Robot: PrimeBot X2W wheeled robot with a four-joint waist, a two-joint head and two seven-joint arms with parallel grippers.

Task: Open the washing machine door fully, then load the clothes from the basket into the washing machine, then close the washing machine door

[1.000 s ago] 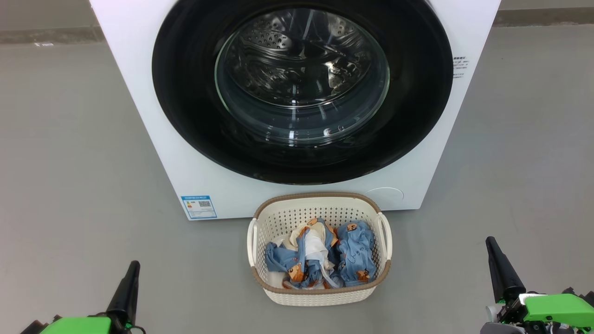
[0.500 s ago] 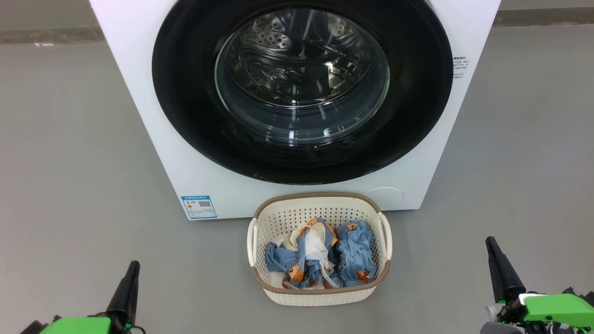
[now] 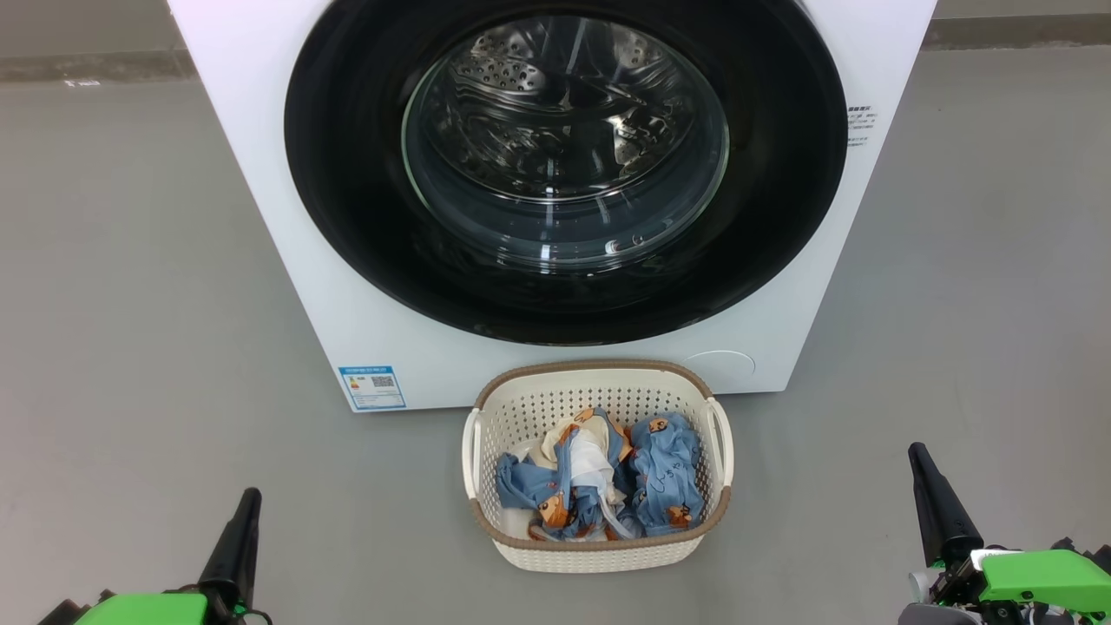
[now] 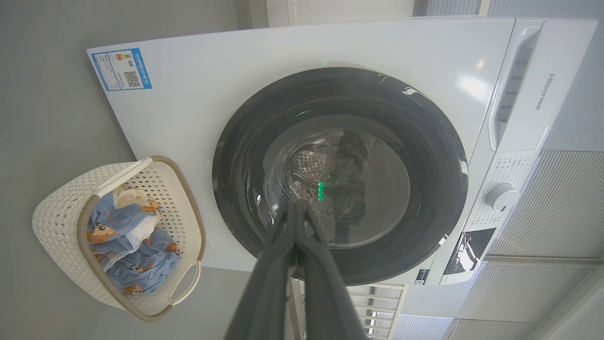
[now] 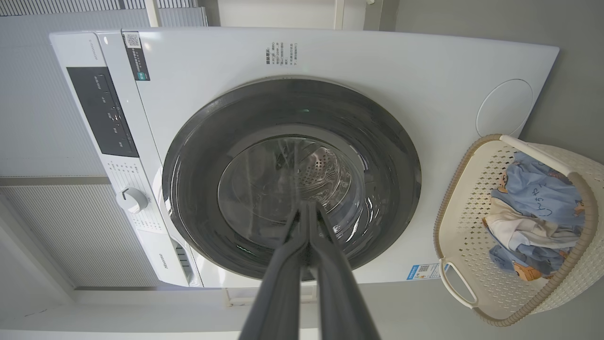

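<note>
Head view showed the left end effector (image 3: 247, 508) and right end effector (image 3: 922, 469) closed, empty; between and ahead of them sat the basket (image 3: 599, 367) holding the clothes (image 3: 660, 477), staged for loading before the shut washing machine door (image 3: 347, 217).

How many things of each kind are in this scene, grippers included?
washing machine: 1
washing machine door: 1
basket: 1
clothes, one heap, garments not separable: 1
gripper: 2, left gripper and right gripper
total: 6
</note>
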